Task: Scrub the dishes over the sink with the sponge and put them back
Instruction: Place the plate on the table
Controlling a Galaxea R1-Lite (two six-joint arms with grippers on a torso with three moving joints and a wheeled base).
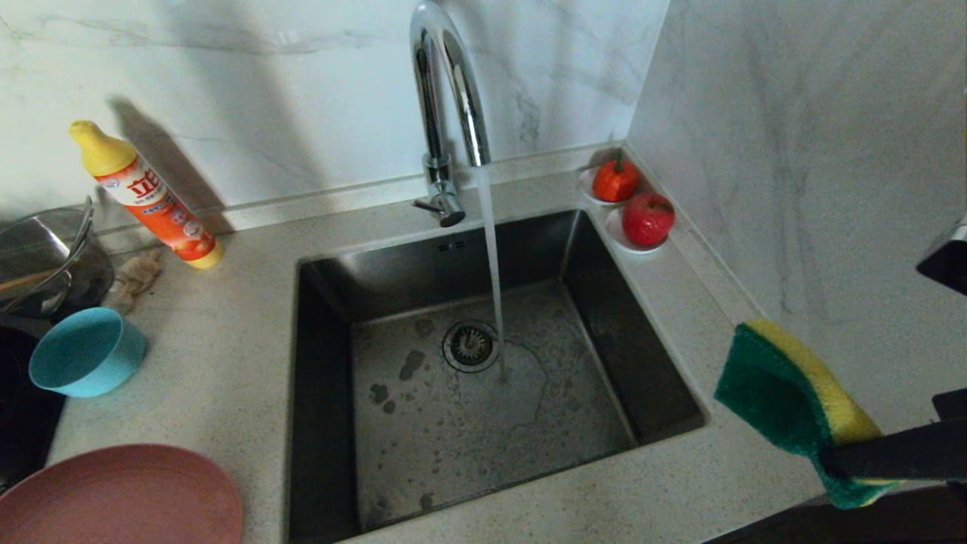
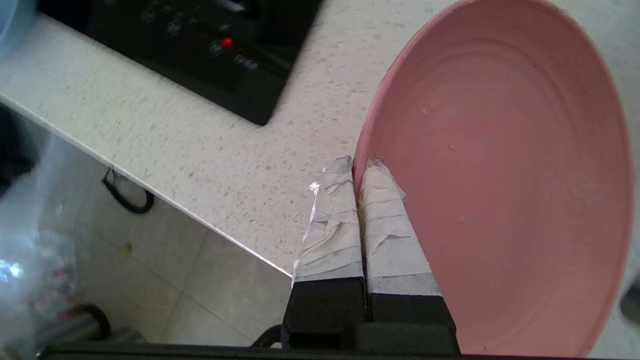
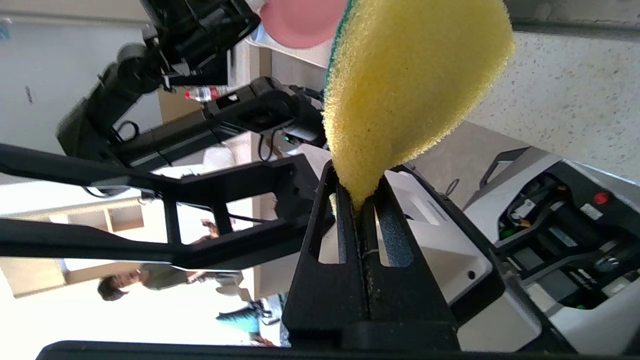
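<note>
My left gripper (image 2: 357, 165) is shut on the rim of the pink plate (image 2: 500, 175), one taped finger on each side of the edge. The plate (image 1: 121, 495) shows at the counter's near left corner; the left gripper itself is out of the head view. The teal bowl (image 1: 87, 351) stands upright behind the plate. To the right of the sink (image 1: 423, 264), my right gripper (image 1: 831, 461) is shut on the sponge (image 1: 786, 400), held above the counter with its green side toward the basin. Its yellow foam (image 3: 410, 85) is pinched between the black fingers (image 3: 345, 220).
Water runs from the chrome tap (image 1: 446, 91) into the basin beside the drain strainer (image 1: 471, 345). An orange detergent bottle (image 1: 147, 196), a glass pot (image 1: 45, 257) and a beige rag (image 1: 136, 276) stand at the back left. Two saucers with red fruit (image 1: 631, 204) sit in the back right corner. A black hob (image 2: 200, 45) lies left of the plate.
</note>
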